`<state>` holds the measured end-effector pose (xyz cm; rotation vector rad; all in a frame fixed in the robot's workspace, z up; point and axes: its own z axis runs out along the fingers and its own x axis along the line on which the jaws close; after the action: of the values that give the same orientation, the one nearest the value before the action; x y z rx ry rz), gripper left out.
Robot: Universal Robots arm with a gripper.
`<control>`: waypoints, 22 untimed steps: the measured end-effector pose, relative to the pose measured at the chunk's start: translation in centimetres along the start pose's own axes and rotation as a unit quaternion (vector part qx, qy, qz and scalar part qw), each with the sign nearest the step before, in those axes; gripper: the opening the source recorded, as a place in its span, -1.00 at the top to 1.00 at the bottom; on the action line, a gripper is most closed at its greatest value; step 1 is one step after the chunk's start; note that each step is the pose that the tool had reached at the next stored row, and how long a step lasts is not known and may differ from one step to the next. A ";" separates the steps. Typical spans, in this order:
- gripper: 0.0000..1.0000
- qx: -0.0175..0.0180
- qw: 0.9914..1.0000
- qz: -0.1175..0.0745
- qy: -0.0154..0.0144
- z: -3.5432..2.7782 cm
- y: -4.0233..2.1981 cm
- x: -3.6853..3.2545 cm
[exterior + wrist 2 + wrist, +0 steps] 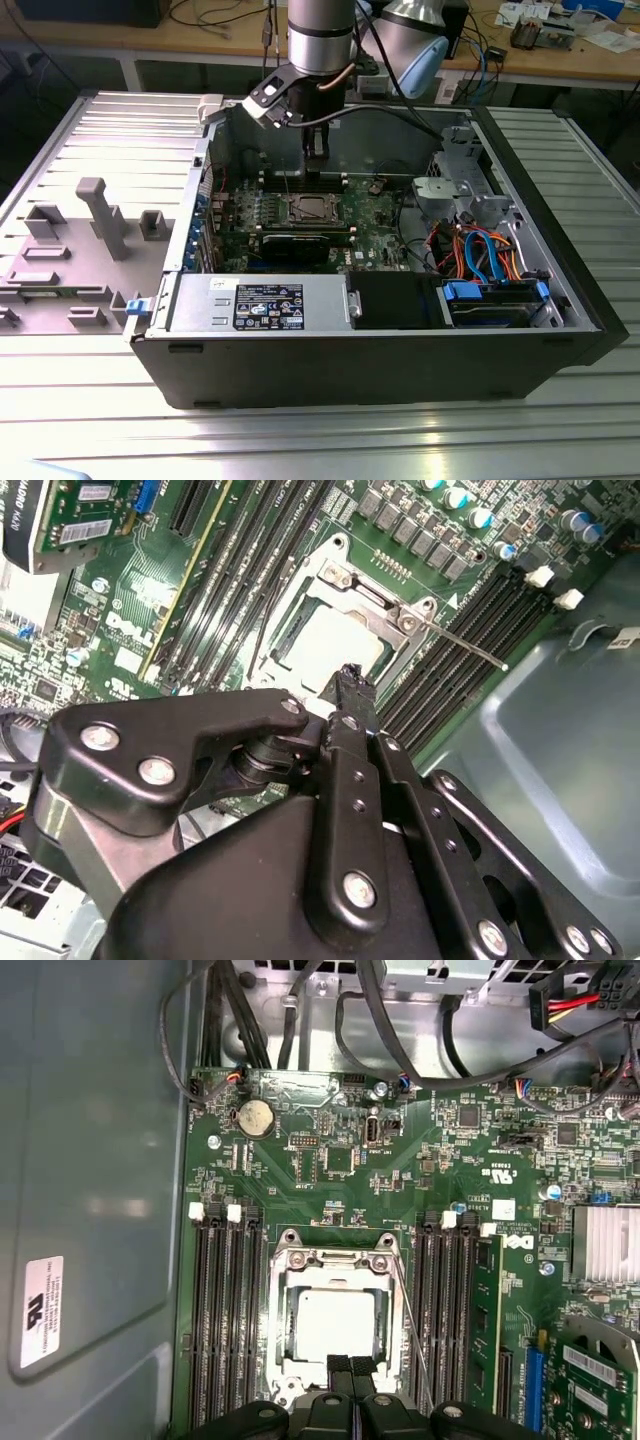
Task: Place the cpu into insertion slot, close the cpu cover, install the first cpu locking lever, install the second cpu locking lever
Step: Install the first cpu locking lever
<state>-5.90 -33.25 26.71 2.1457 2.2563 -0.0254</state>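
Observation:
The cpu [335, 1322] lies in its socket on the green board, its silver top [325, 645] showing through the window of the cpu cover [285, 1305], which lies flat over it. A thin locking lever [412, 1340] runs along one side of the socket, and its free end [470, 648] sticks out over the memory slots. My gripper [350, 1365] hangs just above the socket's edge with its black fingertips [350, 680] pressed together and nothing between them. In the exterior view the gripper [317, 152] sits above the socket [310, 210] inside the open computer case.
Memory slots [225, 1320] flank the socket on both sides. Cable bundles [400, 1020] run along the case wall. A power supply box [265, 303] and a drive bay with blue and orange cables [490, 260] fill the case's front. Grey fixtures [100, 215] stand at the exterior view's left.

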 end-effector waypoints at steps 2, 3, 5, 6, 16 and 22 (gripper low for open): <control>0.79 0.000 1.000 0.000 0.000 0.00 0.00 0.00; 0.79 0.000 1.000 0.000 0.000 -0.01 0.00 0.00; 0.79 0.000 1.000 0.000 0.000 -0.02 0.00 0.00; 0.79 0.000 1.000 0.000 0.000 -0.02 0.00 0.00; 0.79 -0.002 0.998 -0.064 0.000 -0.01 0.00 0.00; 0.79 -0.004 0.993 -0.117 0.001 0.01 0.00 0.00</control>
<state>-5.90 -33.25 26.70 1.8666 2.4900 -0.0204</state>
